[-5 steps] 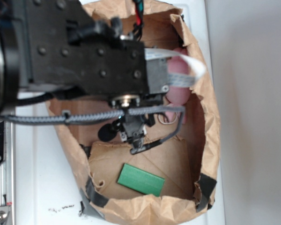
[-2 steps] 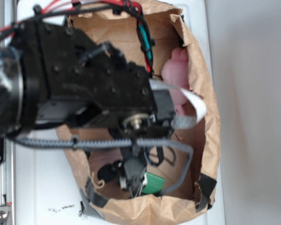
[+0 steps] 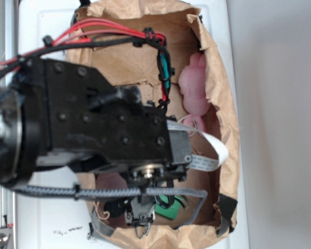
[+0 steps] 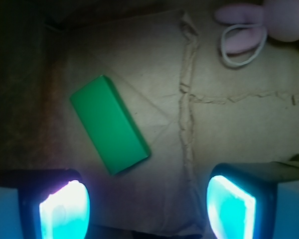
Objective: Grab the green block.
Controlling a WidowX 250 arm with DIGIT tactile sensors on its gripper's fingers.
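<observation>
- In the wrist view the gripper stands spread wide, one glowing finger pad low at the left and the other low at the right, with bare paper between them and nothing held.
- The green block lies flat on the creased floor of the brown paper bag, just above the left pad and apart from it, turned on a slant.
- Past the block, toward the far corner of the bag, is the pink plush toy, with a white loop lying beside it.
- In the exterior view the black arm covers part of the bag; only a small corner of the block shows beside the gripper, and the toy rests against the bag's wall.
</observation>
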